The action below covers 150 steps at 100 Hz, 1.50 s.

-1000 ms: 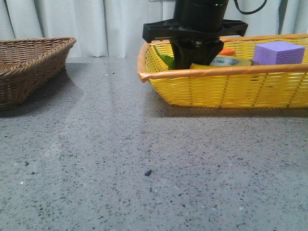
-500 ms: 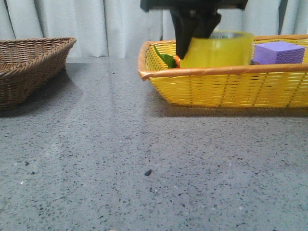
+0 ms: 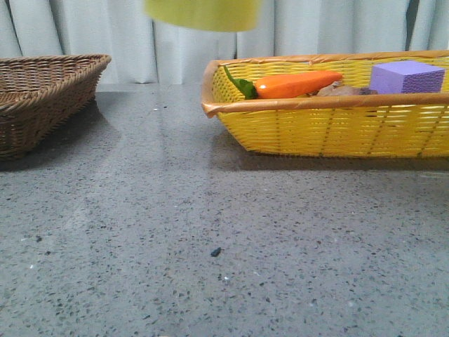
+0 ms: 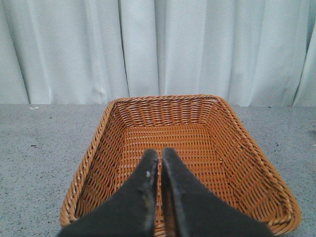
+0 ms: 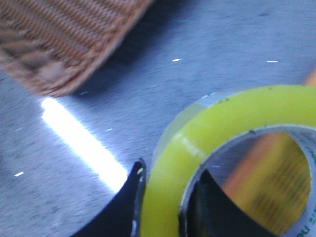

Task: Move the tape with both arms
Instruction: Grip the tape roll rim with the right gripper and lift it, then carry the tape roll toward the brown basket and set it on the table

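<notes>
The yellow tape [image 3: 202, 14] hangs at the top edge of the front view, high above the table and left of the yellow basket; only its lower part shows there. In the right wrist view my right gripper [image 5: 165, 197] is shut on the tape [image 5: 207, 143], one finger outside the roll and one inside its core. The right gripper itself is out of the front view. My left gripper [image 4: 159, 155] is shut and empty, hovering over the brown wicker basket [image 4: 247, 163].
The yellow basket [image 3: 330, 130] at the right holds an orange carrot [image 3: 298, 84] and a purple foam cube [image 3: 405, 76]. The brown basket [image 3: 42, 98] stands at the far left. A corner of that basket [image 5: 64, 34] shows in the right wrist view. White curtains hang behind.
My right gripper has lifted the tape out of the yellow basket, up and to the left, leaving the front view. The carrot is now uncovered.
</notes>
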### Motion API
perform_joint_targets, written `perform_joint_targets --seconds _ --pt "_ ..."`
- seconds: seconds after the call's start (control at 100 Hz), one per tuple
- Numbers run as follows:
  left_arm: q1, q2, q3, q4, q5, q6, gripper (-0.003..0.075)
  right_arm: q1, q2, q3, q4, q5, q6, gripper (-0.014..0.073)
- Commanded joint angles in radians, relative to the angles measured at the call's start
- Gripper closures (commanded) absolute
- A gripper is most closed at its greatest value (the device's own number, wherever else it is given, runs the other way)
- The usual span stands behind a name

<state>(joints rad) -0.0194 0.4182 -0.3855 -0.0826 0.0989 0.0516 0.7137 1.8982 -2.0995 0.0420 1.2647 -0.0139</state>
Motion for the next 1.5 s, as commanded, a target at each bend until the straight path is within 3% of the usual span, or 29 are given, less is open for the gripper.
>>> perform_joint_targets --seconds 0.0,0.23,0.89,0.98,1.13,1.22,1.49 --pt "0.002 0.011 -0.036 -0.01 -0.08 -0.009 0.0741 0.049 -0.026 -0.036 -0.007 -0.013 -0.017 0.0668" --pt "0.002 0.011 -0.036 -0.01 -0.08 -0.009 0.0741 0.121 0.036 -0.036 -0.007 -0.029 -0.017 0.0668" --pt "0.002 0.011 -0.036 -0.01 -0.08 -0.009 0.0741 0.121 0.169 -0.036 -0.001 -0.055 -0.02 0.0666" --pt "0.002 0.011 -0.036 -0.01 -0.08 -0.009 0.0741 0.121 0.173 -0.036 0.003 -0.057 -0.02 0.0611" --pt "0.002 0.011 -0.036 -0.01 -0.08 -0.009 0.0741 0.121 0.173 -0.036 0.003 -0.058 -0.02 0.0404" --pt "0.002 0.011 -0.036 -0.01 -0.08 -0.009 0.0741 0.121 0.173 -0.036 0.003 -0.058 -0.02 0.033" --pt "0.002 0.011 -0.044 -0.054 -0.069 -0.009 0.0741 0.121 0.118 -0.037 0.002 -0.053 -0.02 0.0319"
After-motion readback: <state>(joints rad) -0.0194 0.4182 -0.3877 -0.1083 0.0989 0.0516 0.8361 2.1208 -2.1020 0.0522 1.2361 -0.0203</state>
